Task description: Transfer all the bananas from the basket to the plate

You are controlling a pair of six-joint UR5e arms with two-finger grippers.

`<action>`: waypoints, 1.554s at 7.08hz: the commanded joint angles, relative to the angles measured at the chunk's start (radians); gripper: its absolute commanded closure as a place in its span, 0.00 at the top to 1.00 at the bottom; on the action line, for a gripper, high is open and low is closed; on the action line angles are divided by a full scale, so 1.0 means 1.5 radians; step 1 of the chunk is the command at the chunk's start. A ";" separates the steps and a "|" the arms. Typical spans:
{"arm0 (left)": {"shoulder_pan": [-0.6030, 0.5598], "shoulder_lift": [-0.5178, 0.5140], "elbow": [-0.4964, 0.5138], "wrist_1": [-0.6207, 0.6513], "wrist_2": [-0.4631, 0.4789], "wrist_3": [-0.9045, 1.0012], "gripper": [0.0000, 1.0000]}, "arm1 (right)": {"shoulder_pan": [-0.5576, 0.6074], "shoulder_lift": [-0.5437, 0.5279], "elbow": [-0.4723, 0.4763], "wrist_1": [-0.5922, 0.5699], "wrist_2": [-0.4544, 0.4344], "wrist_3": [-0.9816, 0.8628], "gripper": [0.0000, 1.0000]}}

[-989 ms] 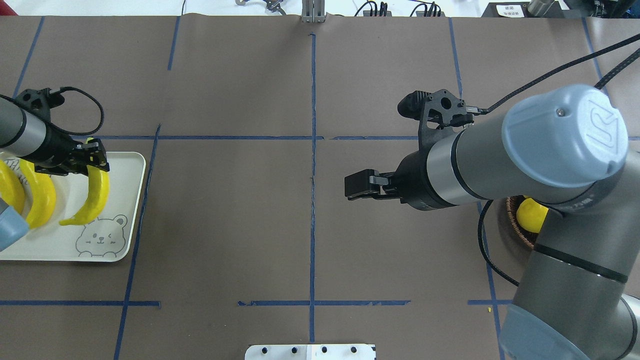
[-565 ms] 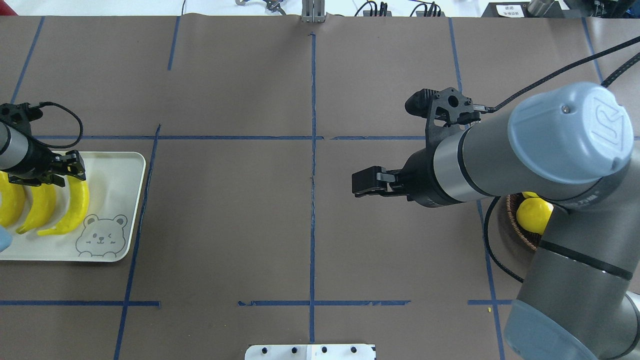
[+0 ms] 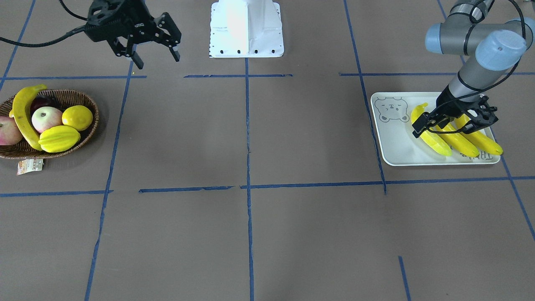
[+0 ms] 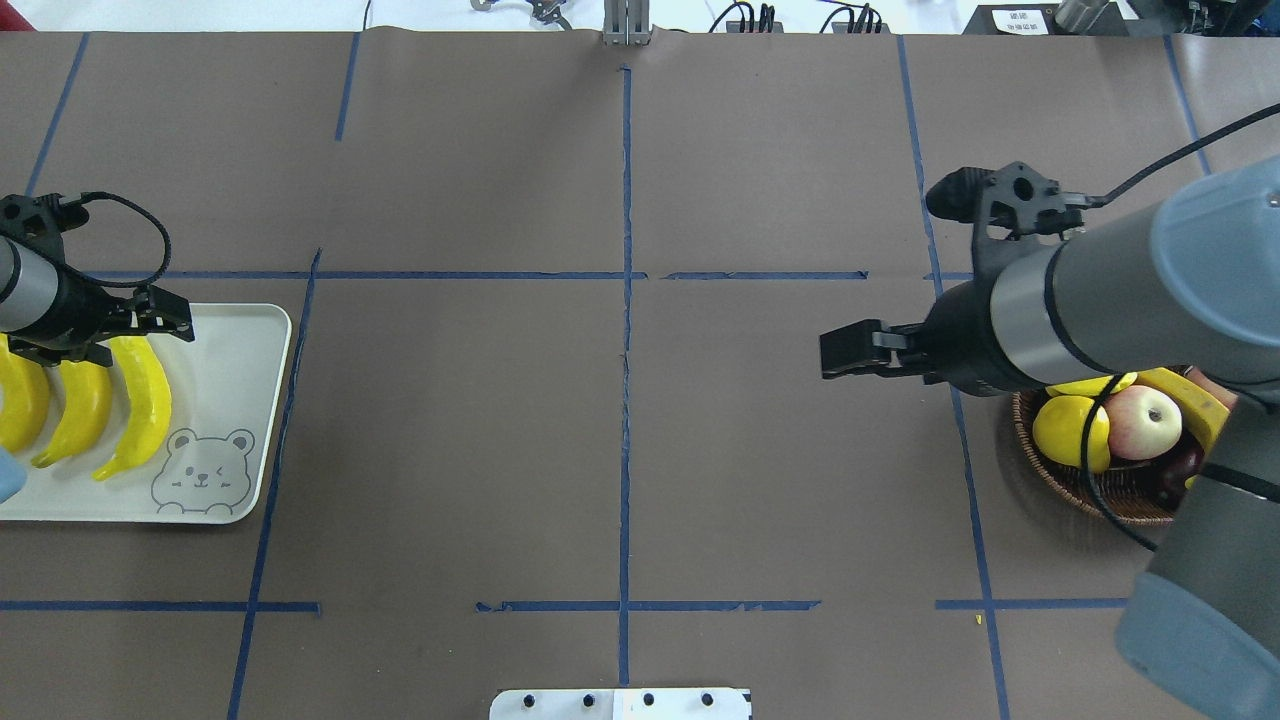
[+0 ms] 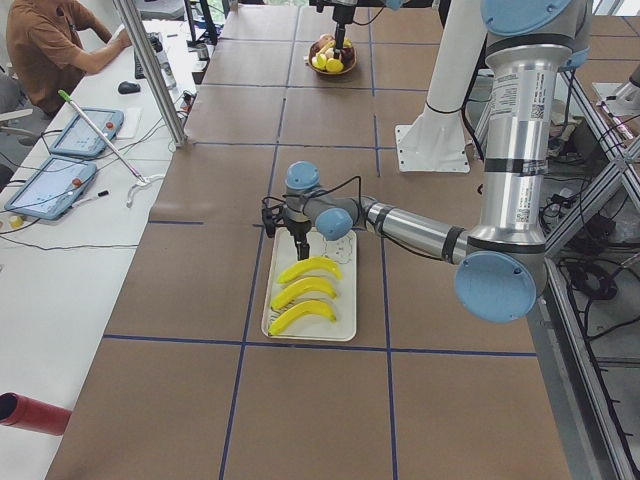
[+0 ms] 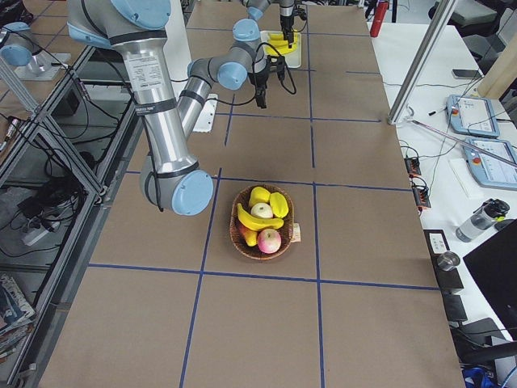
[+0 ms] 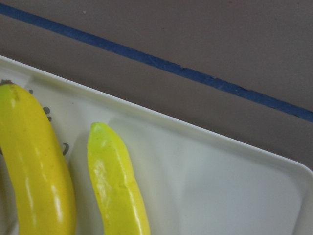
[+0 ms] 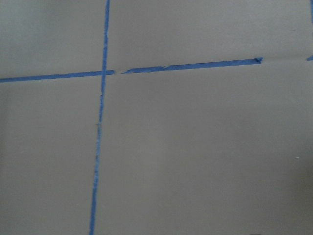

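On plate [image 4: 240, 380], bananas [image 4: 137, 400] parallel (axes along short side).

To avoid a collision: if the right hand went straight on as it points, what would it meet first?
Probably the brown paper-covered table, near a blue tape crossing; the wrist view of the right hand shows nothing else ahead, though depth is unclear.

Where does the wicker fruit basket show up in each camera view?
Front-facing: basket at far left.
Overhead: lower right, partly behind the right arm.
Exterior left: top centre, far end.
Exterior right: centre.
Left wrist: not in it.
Right wrist: not in it.
Shared landmark: white plate at the table's opposite end, in all exterior views.
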 commanded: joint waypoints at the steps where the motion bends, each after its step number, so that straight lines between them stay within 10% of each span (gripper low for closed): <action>1: 0.001 -0.027 -0.021 0.005 -0.001 -0.007 1.00 | 0.074 -0.163 0.024 0.088 0.052 -0.066 1.00; 4: 0.003 -0.067 -0.031 0.007 -0.002 -0.059 1.00 | 0.269 -0.322 -0.131 0.334 0.282 -0.118 1.00; 11: 0.004 -0.080 -0.057 0.008 0.000 -0.075 1.00 | 0.338 -0.371 -0.337 0.370 0.336 -0.122 1.00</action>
